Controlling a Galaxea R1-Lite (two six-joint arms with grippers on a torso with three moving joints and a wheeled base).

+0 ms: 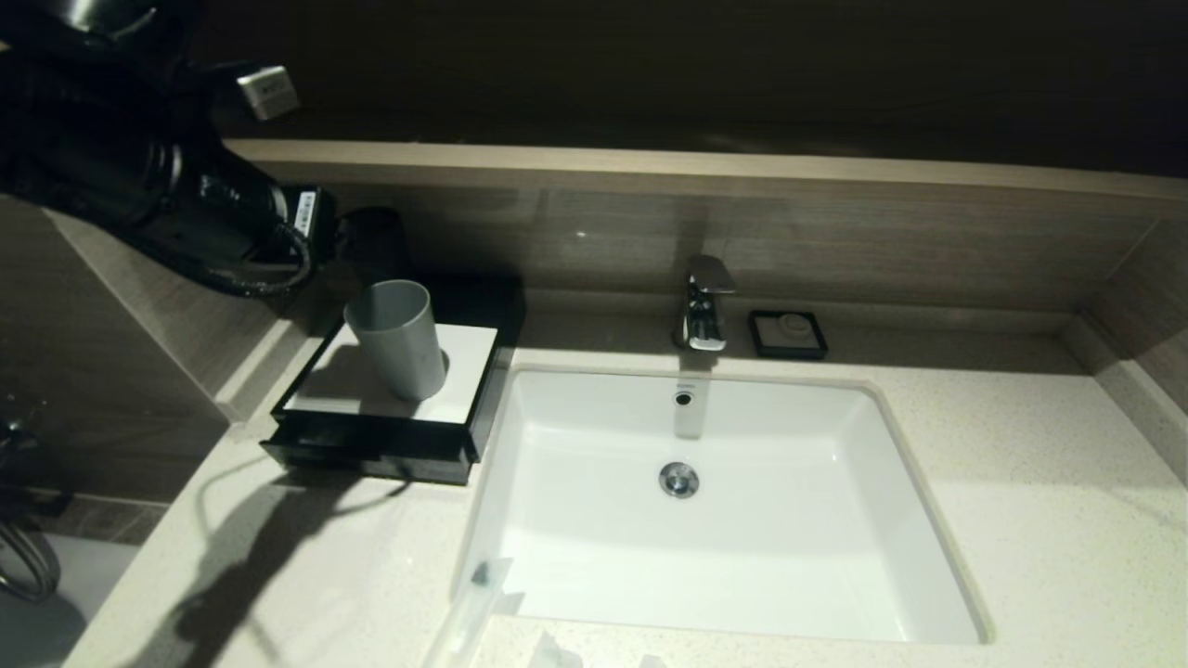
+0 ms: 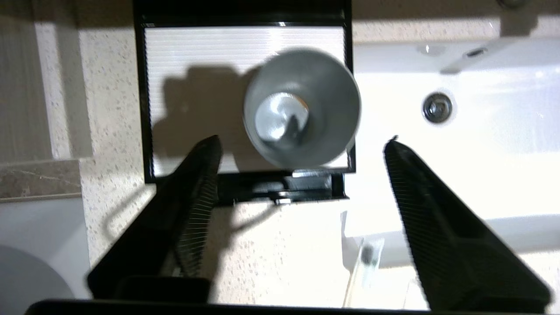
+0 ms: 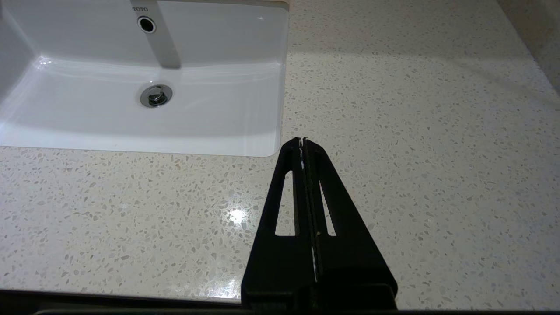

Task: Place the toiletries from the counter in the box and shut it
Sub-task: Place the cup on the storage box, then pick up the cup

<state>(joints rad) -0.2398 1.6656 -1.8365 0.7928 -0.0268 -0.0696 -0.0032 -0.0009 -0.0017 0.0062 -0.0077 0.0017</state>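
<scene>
- The left hand [image 2: 302, 144] hangs high above the black box [image 1: 371, 436], with its two fingers spread wide and nothing between them.
- Directly under this hand stands a grey tapered cup [image 2: 302, 107] on the white top panel [image 2: 197, 48] of the box; the cup is upright and seems empty.
- The shallow front drawer [image 2: 280, 188] of the box is pulled out a little, on the side of the box nearer to the hand's wrist.
- The toiletries [image 2: 365, 258] lie on the tabletop [image 3: 415, 131] at the front rim of the sink basin [image 1: 724, 520], below the left hand and to the side of the drawer, well apart from it. One long slim packet with a dark end is visible; the others are mostly cut off at the picture edge.
- The packets are probably very light, thin and wrapped in smooth film, so they can slip or bend. A grip across the middle of the long packet, from above, looks the most safe; the one partly over the basin rim could fall into the sink if pushed.
- The right hand [image 3: 302, 142] rests low over the bare tabletop beside the sink, its fingers pressed together and holding nothing.
</scene>
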